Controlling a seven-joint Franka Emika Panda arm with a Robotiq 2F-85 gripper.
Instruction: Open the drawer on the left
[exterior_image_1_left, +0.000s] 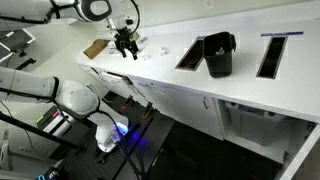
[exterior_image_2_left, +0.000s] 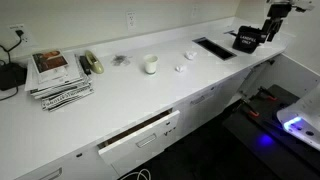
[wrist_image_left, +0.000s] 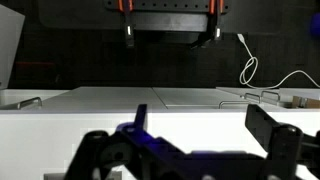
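In an exterior view the gripper (exterior_image_1_left: 125, 45) hangs over a corner of the white counter (exterior_image_1_left: 160, 68), just beside a brown board (exterior_image_1_left: 95, 48). In an exterior view the drawer (exterior_image_2_left: 140, 138) sits under the counter's front edge, pulled out a little, well apart from the arm. In the wrist view the fingers (wrist_image_left: 100, 152) stand wide apart and hold nothing.

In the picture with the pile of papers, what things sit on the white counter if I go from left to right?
black box → pile of papers → dark roll-shaped thing → small grey scrap → white cup → small white bits → dark rectangular opening → black container
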